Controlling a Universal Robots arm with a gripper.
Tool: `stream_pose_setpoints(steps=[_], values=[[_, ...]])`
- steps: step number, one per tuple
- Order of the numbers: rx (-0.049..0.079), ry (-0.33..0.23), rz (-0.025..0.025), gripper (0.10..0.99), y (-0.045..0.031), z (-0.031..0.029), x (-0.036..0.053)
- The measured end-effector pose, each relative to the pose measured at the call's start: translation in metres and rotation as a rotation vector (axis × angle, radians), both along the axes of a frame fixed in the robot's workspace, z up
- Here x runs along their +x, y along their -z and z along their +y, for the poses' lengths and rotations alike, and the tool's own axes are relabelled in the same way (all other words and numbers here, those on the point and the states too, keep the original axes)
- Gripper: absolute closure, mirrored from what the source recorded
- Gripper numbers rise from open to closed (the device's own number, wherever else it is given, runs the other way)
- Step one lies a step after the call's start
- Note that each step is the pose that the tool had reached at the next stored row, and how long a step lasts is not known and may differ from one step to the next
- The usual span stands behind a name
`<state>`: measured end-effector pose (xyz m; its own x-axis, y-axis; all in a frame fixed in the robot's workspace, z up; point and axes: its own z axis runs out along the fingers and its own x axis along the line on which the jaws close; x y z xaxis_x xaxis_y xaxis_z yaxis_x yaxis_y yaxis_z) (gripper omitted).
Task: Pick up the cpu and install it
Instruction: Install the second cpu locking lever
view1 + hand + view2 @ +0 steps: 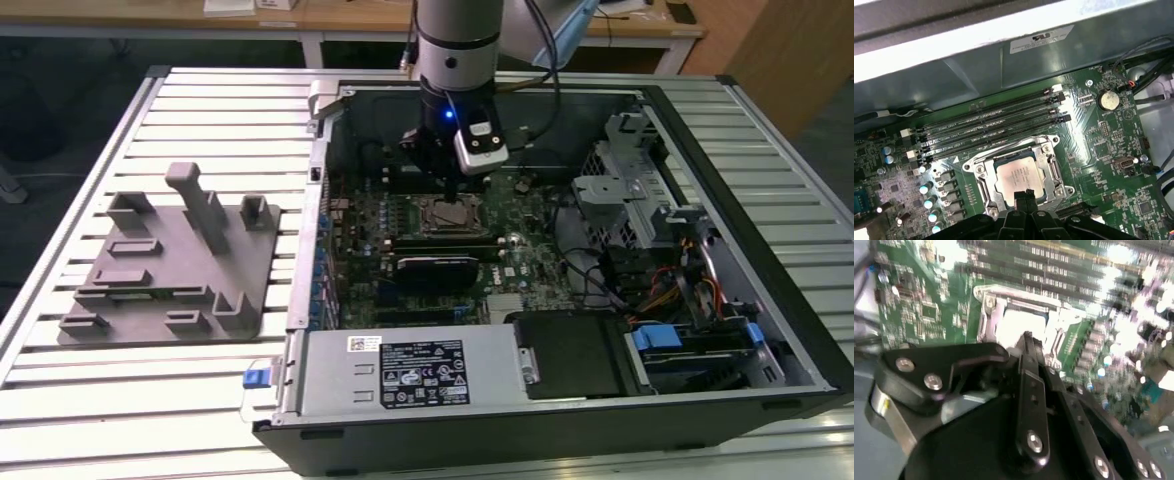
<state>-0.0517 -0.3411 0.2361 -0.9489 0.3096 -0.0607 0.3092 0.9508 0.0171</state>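
The cpu [1015,174], a silvery square chip, lies flat inside the metal-framed socket [1054,172] on the green motherboard. In the exterior view the cpu [449,212] sits in the middle of the open computer case, just below my gripper [446,186]. My gripper [1023,194] hangs just above the chip with its two black fingertips pressed together and nothing between them. In the second wrist view the gripper [1027,342] points at the bright socket frame [988,315].
Memory slots [989,122] run beside the socket. A black block [434,270] lies on the board nearer the power supply [400,370]. Drive bays and cables [654,250] fill the exterior view's right. A grey fixture [174,260] stands on the slatted table at that view's left.
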Motion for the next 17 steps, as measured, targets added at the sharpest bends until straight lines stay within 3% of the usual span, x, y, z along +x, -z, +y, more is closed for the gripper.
stream_pose_setpoints(steps=[1,2,4,17], values=[[0.0,0.0,-0.0001,0.98,0.0,0.0,0.0],[0.0,0.0,0.0,0.98,-0.0035,-0.0103,0.0],[0.0,0.0,0.0,0.98,-0.0069,-0.0169,0.0],[0.002,0.0,0.0,0.98,-0.0056,-0.0176,0.0]])
